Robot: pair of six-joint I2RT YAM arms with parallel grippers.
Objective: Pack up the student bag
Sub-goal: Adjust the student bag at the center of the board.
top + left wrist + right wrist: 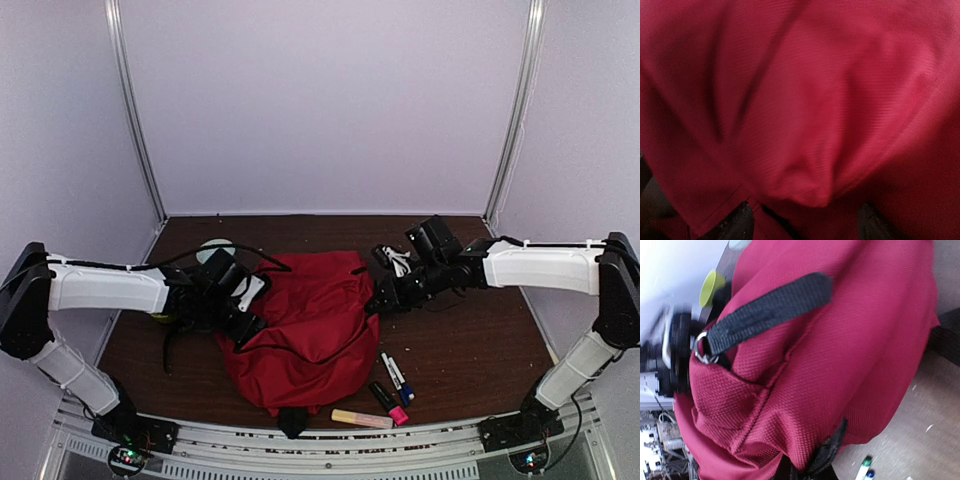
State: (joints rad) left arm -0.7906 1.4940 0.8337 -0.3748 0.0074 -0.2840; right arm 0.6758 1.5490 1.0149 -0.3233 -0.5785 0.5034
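The student bag [305, 325] is a large red fabric backpack lying crumpled in the middle of the table. My left gripper [243, 322] is pressed against its left side. In the left wrist view red cloth [805, 100] fills the frame, and the left gripper [805, 225] is open, its two dark fingertips [737, 224] wide apart with a fold of cloth bulging between them. My right gripper [385, 300] is at the bag's right edge. In the right wrist view the right gripper [807, 472] is shut on a pinch of red fabric and black trim of the bag [830, 365].
A black strap with a metal ring [765, 310] runs across the bag's top. Two markers [396, 376], a dark pink-tipped marker [388, 401] and a pale highlighter [362, 418] lie near the front edge. A round white and green object [214, 248] sits behind the left arm.
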